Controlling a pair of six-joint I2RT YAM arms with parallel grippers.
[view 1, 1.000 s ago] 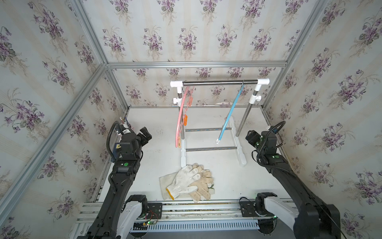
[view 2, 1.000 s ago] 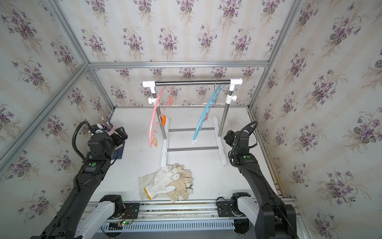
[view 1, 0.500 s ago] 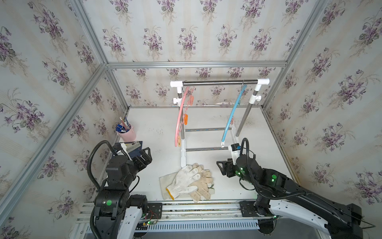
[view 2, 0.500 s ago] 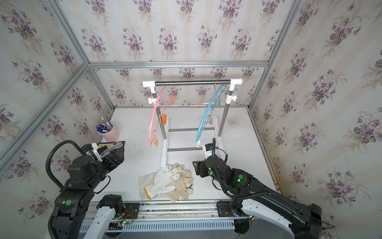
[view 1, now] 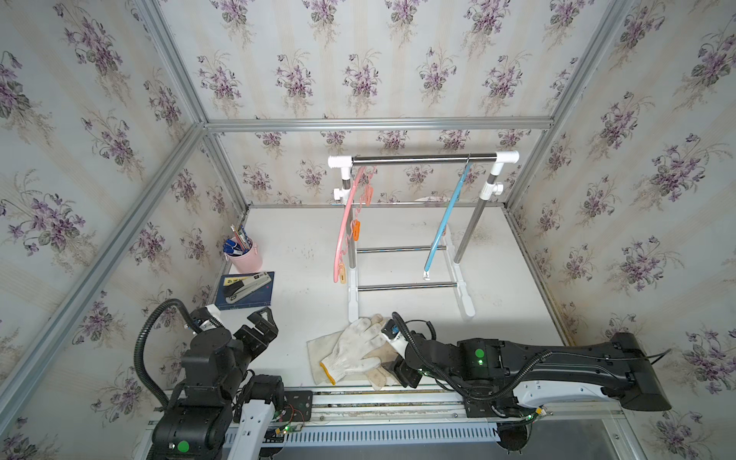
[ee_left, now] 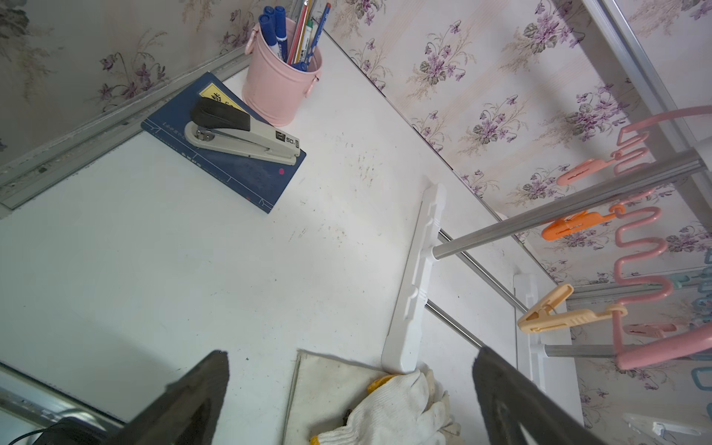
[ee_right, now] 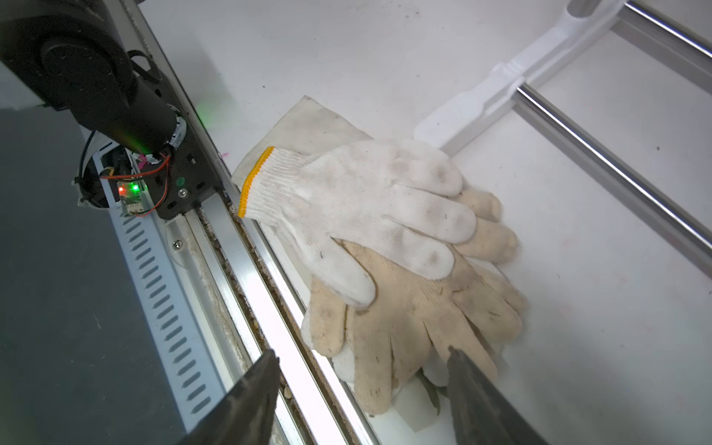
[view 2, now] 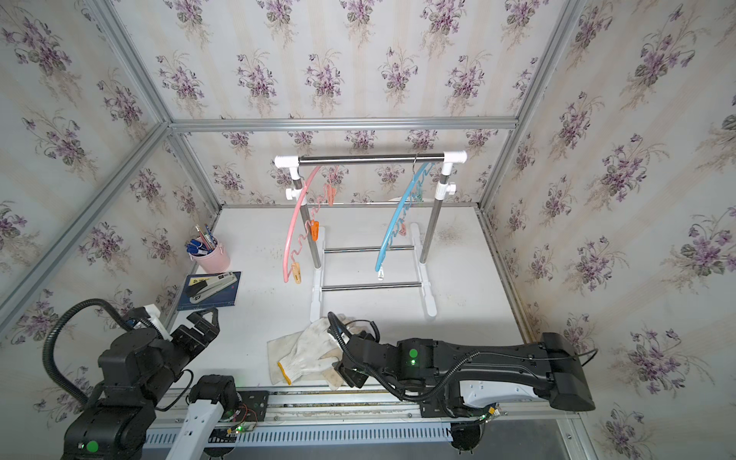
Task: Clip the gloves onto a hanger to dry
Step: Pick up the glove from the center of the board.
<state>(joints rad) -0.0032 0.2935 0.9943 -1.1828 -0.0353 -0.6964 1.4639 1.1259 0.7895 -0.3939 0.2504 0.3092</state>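
Observation:
The gloves (view 1: pixel 354 350) lie in a pile by the table's front edge, also seen in a top view (view 2: pixel 310 350). A white knitted glove with a yellow cuff (ee_right: pixel 346 200) lies on top of a dirty beige one (ee_right: pixel 416 316), and an off-white canvas one (ee_right: pixel 308 123) is underneath. My right gripper (ee_right: pixel 362 352) is open, still well above the pile's right side (view 1: pixel 392 352), with its jaws not yet around the beige glove's fingers. My left gripper (view 1: pixel 265 324) hangs open and empty to the left of the pile (ee_left: pixel 350 352). A pink hanger (view 1: pixel 345 231) and a blue hanger (view 1: pixel 446 223) hang on the rack.
The drying rack (view 1: pixel 422 159) stands behind the gloves, and one of its white feet (ee_right: pixel 474 104) touches the pile. A pink pen cup (view 1: pixel 243 255) and a stapler on a blue book (view 1: pixel 247 286) sit at the left wall. The metal rail (ee_right: pixel 269 308) runs along the front edge.
My right arm has swung from beside the rack down to the glove pile. My left arm has drawn back toward the front, uncovering the pen cup and stapler.

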